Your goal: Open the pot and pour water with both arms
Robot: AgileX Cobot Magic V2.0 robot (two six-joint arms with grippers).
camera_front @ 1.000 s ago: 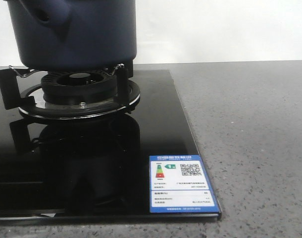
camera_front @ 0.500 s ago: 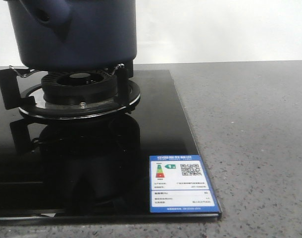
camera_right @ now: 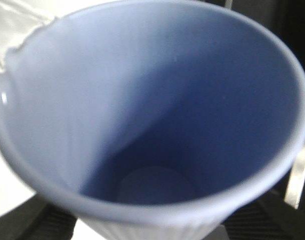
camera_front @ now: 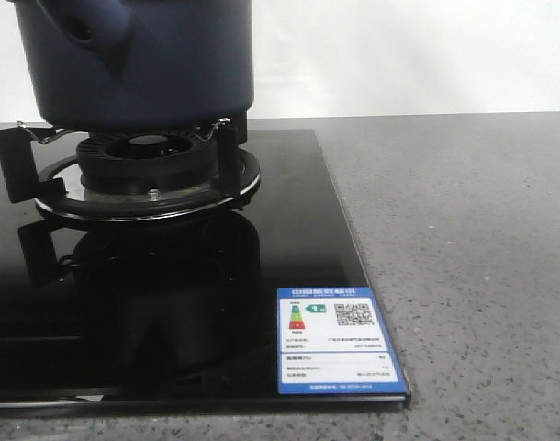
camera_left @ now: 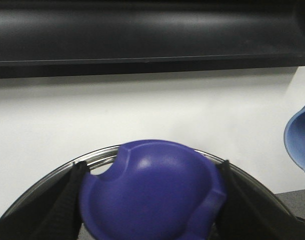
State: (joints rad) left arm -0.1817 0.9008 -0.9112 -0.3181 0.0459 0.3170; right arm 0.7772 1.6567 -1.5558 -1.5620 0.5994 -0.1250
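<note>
Pouring into the pot while I hold its lid aside

The pot (camera_front: 142, 64) sits on the burner (camera_front: 147, 170) of the black hob (camera_front: 289, 239), at the surface's (camera_front: 464, 257) far left. My left tool (camera_left: 152, 235) grips the blue lid (camera_left: 152, 195) between both fingers. My right tool (camera_right: 152, 232) carries the pale cup (camera_right: 152, 115), tilted and looking nearly drained, though I cannot tell how tightly it closes. The pot looks heavy, rigid and matte; I judge its stubby side handle (camera_front: 96, 23) the surest hold.
</note>
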